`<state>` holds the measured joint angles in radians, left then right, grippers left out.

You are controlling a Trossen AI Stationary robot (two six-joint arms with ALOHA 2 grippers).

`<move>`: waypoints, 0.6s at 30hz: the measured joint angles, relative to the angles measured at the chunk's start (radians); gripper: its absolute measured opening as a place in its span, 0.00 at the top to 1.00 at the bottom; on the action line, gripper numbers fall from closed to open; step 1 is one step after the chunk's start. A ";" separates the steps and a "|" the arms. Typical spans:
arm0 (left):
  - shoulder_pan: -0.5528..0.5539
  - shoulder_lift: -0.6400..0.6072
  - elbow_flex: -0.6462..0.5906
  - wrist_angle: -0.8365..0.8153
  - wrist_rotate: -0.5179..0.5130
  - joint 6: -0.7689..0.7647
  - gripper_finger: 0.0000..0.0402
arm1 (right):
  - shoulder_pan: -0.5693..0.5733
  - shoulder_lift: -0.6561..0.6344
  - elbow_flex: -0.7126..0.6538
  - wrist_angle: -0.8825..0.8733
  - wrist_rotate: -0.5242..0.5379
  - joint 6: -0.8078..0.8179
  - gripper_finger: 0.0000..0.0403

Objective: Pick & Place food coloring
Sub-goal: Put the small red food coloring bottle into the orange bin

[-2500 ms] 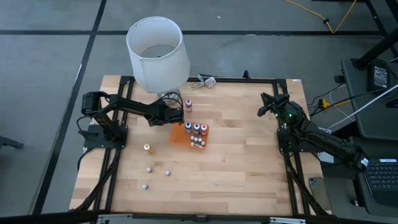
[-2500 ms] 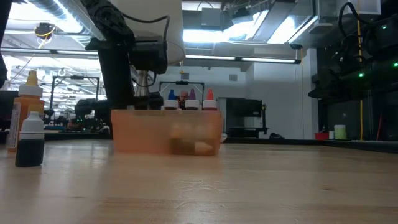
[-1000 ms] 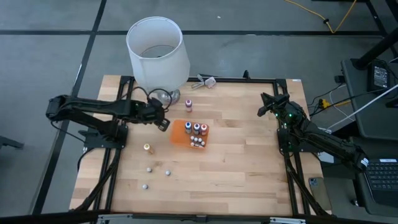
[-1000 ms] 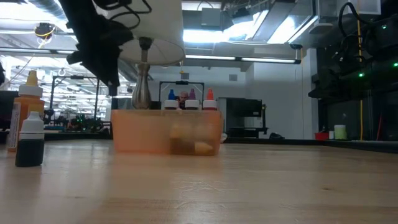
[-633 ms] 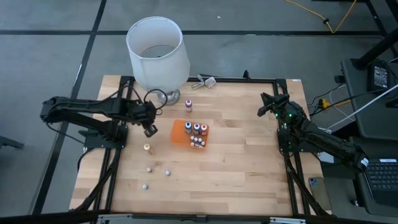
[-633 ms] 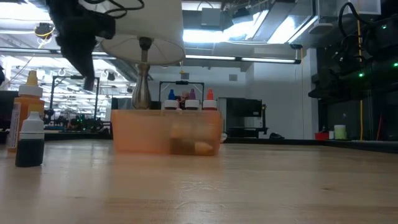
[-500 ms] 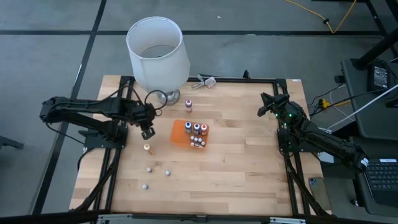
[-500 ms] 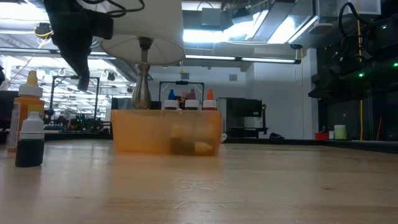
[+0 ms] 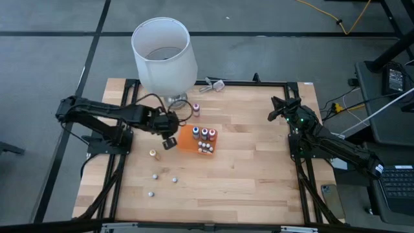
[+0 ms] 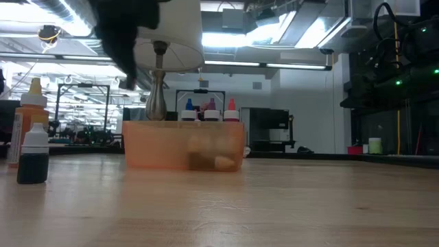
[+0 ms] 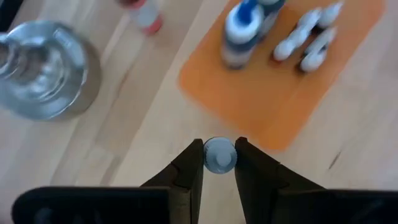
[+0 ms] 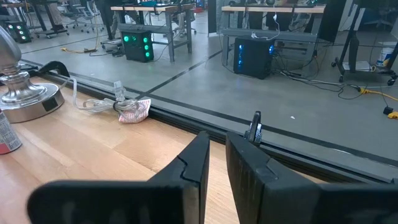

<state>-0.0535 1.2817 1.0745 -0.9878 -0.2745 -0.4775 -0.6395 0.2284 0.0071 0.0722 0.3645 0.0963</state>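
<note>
Risk is a bad drop: the left tool [image 11: 217,155] pinches a small bottle [image 11: 218,154] by its cap just short of the orange tray [image 11: 273,106]; released here, it lands on the surface [image 11: 155,124] or topples the bottles beyond. The right tool [image 12: 216,163] waits closed, well apart.

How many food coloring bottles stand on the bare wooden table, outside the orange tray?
5: one pinkish bottle by the lamp's metal base, one orange bottle beside the flat orange tray, three tiny white-capped bottles farther from the lamp. A sixth bottle is held in the left fingers.
</note>
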 joint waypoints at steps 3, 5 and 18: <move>-0.022 0.071 0.045 0.042 -0.003 -0.020 0.82 | 0.000 0.000 0.000 0.000 0.000 0.000 0.86; -0.030 0.121 0.075 0.056 -0.004 -0.043 0.82 | 0.000 0.000 0.000 0.000 0.000 0.000 0.86; -0.044 0.398 0.173 0.155 -0.040 -0.100 0.82 | 0.000 0.000 0.000 0.000 0.000 0.000 0.86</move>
<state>-0.0978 1.6797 1.2471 -0.8325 -0.3141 -0.5779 -0.6394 0.2287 0.0071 0.0719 0.3645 0.0963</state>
